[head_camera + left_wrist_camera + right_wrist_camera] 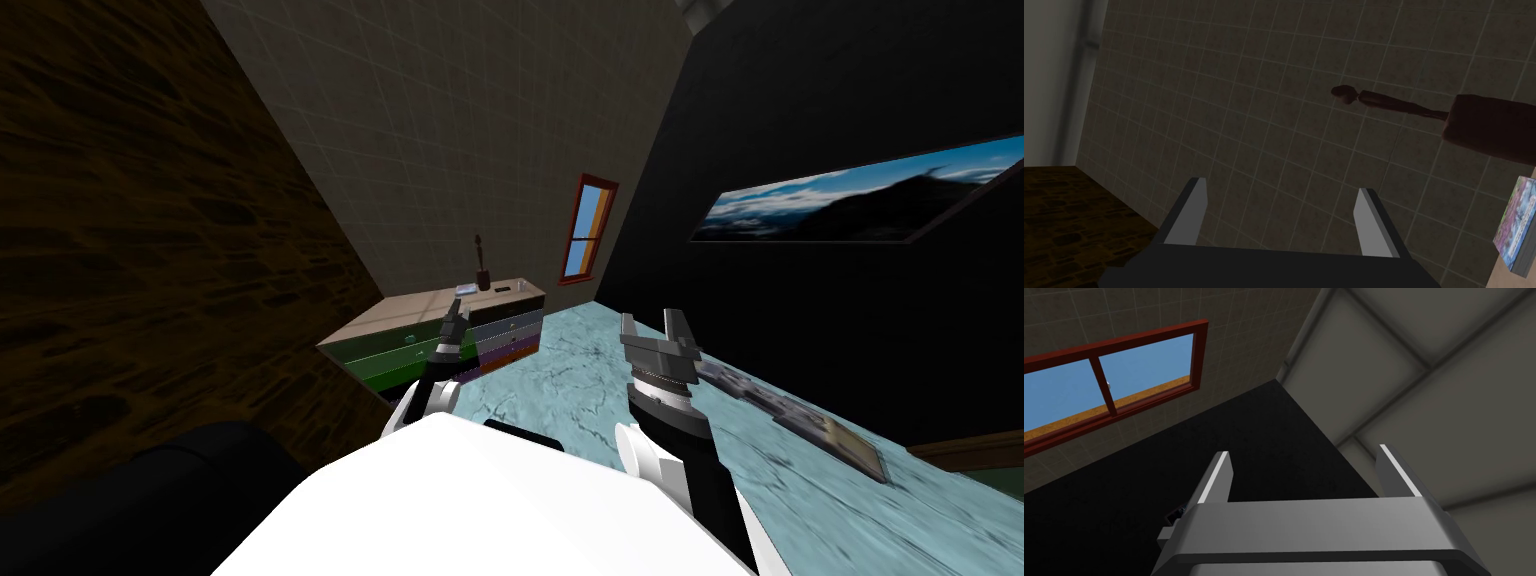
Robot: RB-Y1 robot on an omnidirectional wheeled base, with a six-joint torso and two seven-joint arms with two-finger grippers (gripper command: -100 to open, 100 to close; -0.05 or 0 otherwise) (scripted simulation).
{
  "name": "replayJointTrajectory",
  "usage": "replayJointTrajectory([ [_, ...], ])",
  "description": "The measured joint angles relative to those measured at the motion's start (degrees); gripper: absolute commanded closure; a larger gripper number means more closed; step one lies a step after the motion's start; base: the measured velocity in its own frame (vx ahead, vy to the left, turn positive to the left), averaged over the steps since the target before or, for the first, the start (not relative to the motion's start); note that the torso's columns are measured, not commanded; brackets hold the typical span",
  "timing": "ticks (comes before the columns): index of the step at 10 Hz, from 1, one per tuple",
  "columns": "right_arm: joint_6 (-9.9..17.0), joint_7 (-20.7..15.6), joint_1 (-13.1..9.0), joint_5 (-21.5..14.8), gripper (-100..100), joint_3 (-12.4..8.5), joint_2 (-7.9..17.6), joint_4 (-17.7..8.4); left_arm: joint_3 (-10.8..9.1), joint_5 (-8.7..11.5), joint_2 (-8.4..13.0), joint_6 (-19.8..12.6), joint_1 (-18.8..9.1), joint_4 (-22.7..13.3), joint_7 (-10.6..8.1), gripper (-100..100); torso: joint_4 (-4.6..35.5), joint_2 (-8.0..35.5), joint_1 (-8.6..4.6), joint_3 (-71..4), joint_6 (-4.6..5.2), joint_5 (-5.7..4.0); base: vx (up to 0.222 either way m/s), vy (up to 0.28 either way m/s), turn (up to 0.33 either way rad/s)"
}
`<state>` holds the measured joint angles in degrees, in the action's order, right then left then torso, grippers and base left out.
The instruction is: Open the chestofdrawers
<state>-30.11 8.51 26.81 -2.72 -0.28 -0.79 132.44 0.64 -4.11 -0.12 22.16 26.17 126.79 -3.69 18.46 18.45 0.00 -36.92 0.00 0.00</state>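
The chest of drawers (420,306) stands against the tiled back wall, with a beige top, green drawer fronts (395,350) on the left part and grey, purple and orange fronts (512,336) on the right part; all look closed. My left gripper (455,318) is raised in front of it at about the height of its top edge. In the left wrist view the left gripper (1281,202) is open and empty, aimed at the wall above the chest. My right gripper (655,330) is held up off to the right, also open and empty (1306,470).
On the chest's top stand a dark brown pot with a stick (1489,127) and a colourful book (1516,230). A brown stone wall (150,250) runs along the left, with a dark part of my own body in view. Flat framed items (800,415) lie on the light blue floor at right.
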Motion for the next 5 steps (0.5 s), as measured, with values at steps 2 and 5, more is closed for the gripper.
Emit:
replayJointTrajectory([
  [2,0.0,0.0,0.0,0.0,0,0.0,0.0,0.0,0.0,0.0,0.0,0.0,0.0,0.0,0.0,0,8.5,8.5,0.0,-16.9,0.0,0.0,0.0,0.0,0.0],
  [5,0.0,0.0,0.0,0.0,0,0.0,0.0,0.0,0.0,0.0,0.0,0.0,0.0,0.0,0.0,-100,21.1,21.2,0.0,-42.3,0.0,0.0,0.007,-0.003,0.002],
])
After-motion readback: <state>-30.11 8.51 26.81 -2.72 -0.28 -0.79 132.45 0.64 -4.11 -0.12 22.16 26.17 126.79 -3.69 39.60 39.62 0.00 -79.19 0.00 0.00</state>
